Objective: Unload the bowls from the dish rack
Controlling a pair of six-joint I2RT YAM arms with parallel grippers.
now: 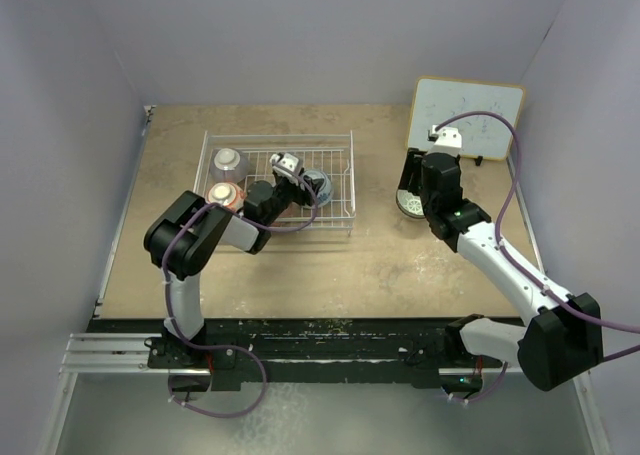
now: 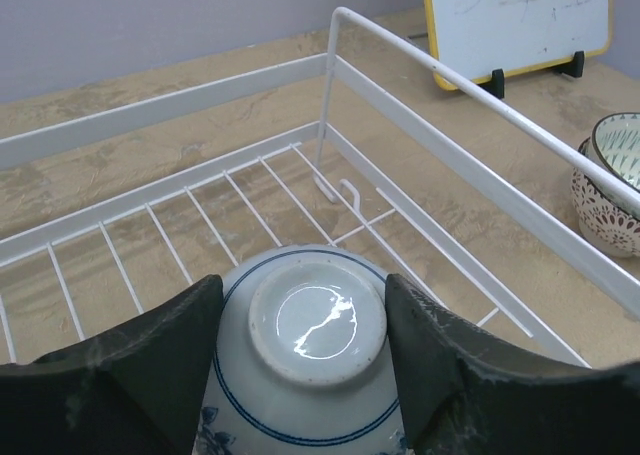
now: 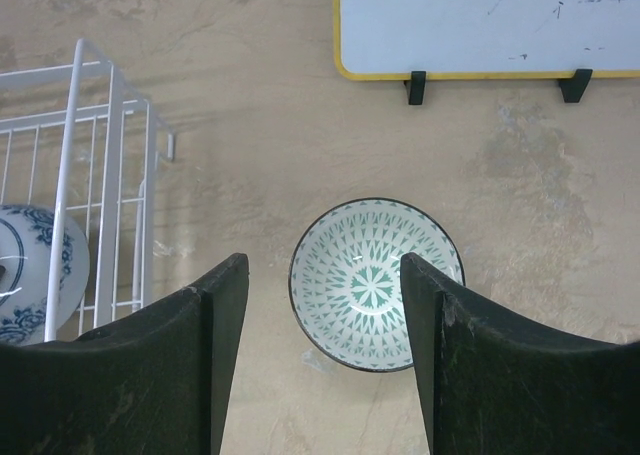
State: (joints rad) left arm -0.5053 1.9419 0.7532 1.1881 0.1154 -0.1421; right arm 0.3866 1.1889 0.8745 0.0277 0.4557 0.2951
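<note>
Left gripper (image 2: 302,285) grasping upturned blue-and-white ceramic bowl (image 2: 316,320) inside white wire dish rack (image 2: 324,105).
Right gripper (image 3: 322,265) spread open above green-patterned round ceramic bowl (image 3: 375,283) on tan table (image 3: 250,125), rack to its left.

The table (image 1: 400,265) is a tan, mottled board with pale scuffs towards its near edge. The dish rack (image 1: 280,133) rests on it left of the middle, towards the far side. Well apart to the right, near the far corner, a whiteboard (image 1: 468,118) with a yellow-orange frame stands tilted on two black feet. Just in front of it a brown-patterned bowl (image 2: 605,220) sits on the table, with a green-patterned bowl (image 3: 375,283) nested inside it.
</note>
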